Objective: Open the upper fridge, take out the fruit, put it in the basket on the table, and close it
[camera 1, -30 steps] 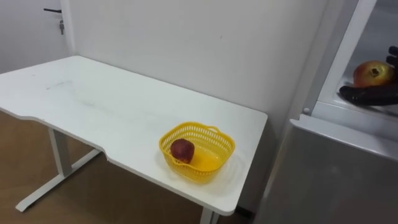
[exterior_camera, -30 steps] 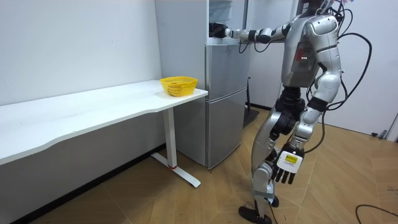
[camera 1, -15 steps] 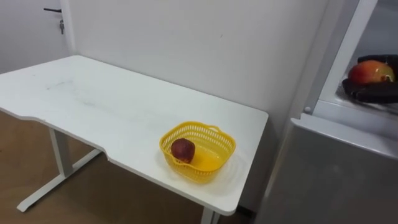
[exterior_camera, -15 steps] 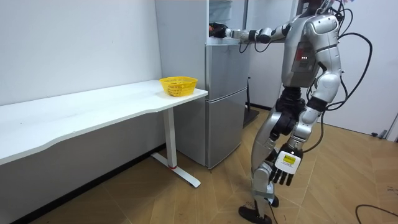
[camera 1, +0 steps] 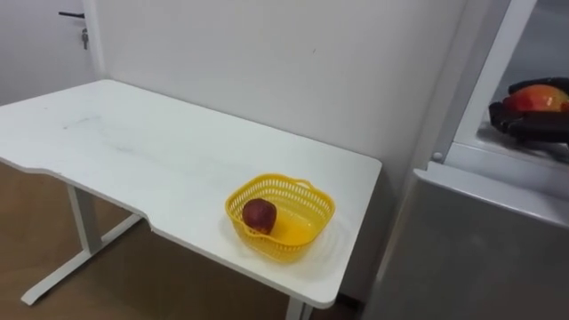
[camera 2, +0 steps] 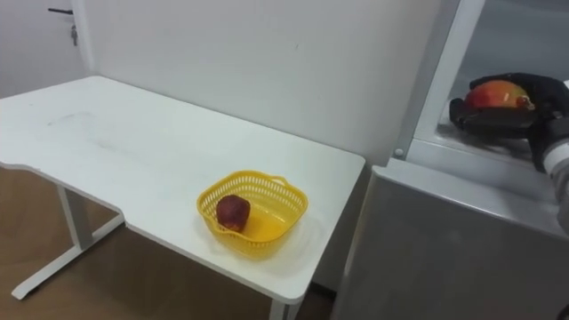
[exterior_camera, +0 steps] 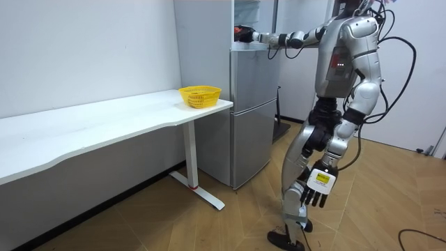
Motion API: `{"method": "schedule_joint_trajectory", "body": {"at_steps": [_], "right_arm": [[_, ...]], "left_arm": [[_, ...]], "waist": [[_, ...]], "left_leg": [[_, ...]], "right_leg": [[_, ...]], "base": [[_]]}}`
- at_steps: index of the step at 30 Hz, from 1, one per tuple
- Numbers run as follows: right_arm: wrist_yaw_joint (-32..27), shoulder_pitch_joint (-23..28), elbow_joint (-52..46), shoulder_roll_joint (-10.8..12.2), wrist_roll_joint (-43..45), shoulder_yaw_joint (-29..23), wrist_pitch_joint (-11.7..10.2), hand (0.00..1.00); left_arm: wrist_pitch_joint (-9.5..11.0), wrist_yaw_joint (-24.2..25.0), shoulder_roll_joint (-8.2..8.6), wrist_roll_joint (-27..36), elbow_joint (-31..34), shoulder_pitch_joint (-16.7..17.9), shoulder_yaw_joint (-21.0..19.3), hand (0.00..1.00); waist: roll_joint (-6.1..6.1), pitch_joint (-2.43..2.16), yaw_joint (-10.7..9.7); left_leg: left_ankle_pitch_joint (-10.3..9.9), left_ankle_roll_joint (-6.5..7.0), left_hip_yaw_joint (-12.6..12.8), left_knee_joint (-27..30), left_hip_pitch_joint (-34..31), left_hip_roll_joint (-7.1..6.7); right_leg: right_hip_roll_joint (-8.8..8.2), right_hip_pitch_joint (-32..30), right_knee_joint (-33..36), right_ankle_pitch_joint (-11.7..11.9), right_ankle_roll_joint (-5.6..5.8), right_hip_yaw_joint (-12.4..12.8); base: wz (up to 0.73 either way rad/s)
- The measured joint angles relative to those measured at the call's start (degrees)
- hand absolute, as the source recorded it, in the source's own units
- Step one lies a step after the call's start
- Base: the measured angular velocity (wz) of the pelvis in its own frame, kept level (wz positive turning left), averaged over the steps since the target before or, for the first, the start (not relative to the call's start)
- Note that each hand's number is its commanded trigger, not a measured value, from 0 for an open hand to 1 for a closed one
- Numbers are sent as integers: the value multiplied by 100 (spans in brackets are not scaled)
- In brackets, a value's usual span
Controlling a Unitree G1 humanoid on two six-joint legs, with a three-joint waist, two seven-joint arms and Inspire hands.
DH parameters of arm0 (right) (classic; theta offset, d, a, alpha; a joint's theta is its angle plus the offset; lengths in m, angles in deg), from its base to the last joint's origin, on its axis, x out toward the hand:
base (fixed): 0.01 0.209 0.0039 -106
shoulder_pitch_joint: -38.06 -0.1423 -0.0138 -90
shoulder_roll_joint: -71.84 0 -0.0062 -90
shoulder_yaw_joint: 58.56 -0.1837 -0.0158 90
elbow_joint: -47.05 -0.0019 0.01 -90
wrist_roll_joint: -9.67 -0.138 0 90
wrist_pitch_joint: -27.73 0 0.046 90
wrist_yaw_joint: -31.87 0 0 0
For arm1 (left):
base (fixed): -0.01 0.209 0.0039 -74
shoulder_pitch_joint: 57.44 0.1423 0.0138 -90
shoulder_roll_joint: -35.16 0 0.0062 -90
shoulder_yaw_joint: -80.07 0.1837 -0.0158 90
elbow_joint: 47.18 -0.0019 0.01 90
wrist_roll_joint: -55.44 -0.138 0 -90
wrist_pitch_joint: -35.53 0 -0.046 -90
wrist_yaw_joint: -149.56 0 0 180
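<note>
In the open upper fridge compartment (camera 2: 516, 53) a red and yellow apple (camera 2: 494, 92) sits inside my right hand (camera 2: 507, 121). The hand's dark fingers are curled over and under the fruit. My right arm reaches straight out from the shoulder to it, with the right hand (exterior_camera: 243, 33) at the fridge top in the room view. A yellow basket (camera 1: 293, 184) stands on the white table (camera 1: 133, 142) near its right end, with a dark red fruit (camera 1: 260, 214) in it. My left hand (exterior_camera: 315, 194) hangs by my thigh with relaxed fingers.
I stand in front of the grey fridge, its lower door (camera 1: 480, 249) closed. The fridge stands right beside the table's end. A white wall (camera 1: 267, 62) runs behind the table, and wooden floor (exterior_camera: 209, 223) lies below.
My right hand's fingers have curled round the apple in the fridge, and the fruit sits a little higher in the view. The left arm has barely shifted.
</note>
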Motion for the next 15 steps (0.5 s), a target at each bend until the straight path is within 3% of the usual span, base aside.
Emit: {"method": "schedule_joint_trajectory", "body": {"at_steps": [4,6,8,11,15], "right_arm": [[4,79,-200,4,-529,-20,106,100],[-18,217,-643,79,-636,-200,199,100],[-28,336,-1003,105,-818,-318,219,100],[-185,938,-2201,231,-766,-686,274,100],[-556,2011,-4246,625,-620,-1086,382,100]], "left_arm": [[29,-7,-17,-2,112,28,-18,0],[43,-12,-12,-52,93,32,-65,0],[72,-13,6,-52,73,19,-119,0],[168,-94,104,-49,-36,39,-294,0],[280,-285,281,3,-88,108,-585,0]], "waist": [[-11,-11,-73],[-10,-20,-204],[-34,-75,-294],[27,-122,-402],[151,-177,-544]], "left_leg": [[5,3,20,-46,131,1],[4,3,26,-25,113,0],[5,3,63,-39,85,3],[3,4,75,-138,178,-10],[3,4,271,-318,365,-9]], "right_leg": [[9,118,-67,0,4,8],[15,130,-102,14,-18,1],[19,114,-138,49,-58,5],[29,181,-187,79,-31,88],[39,301,-298,104,17,202]], "base": [[-1],[2],[0],[-9],[-15]]}}
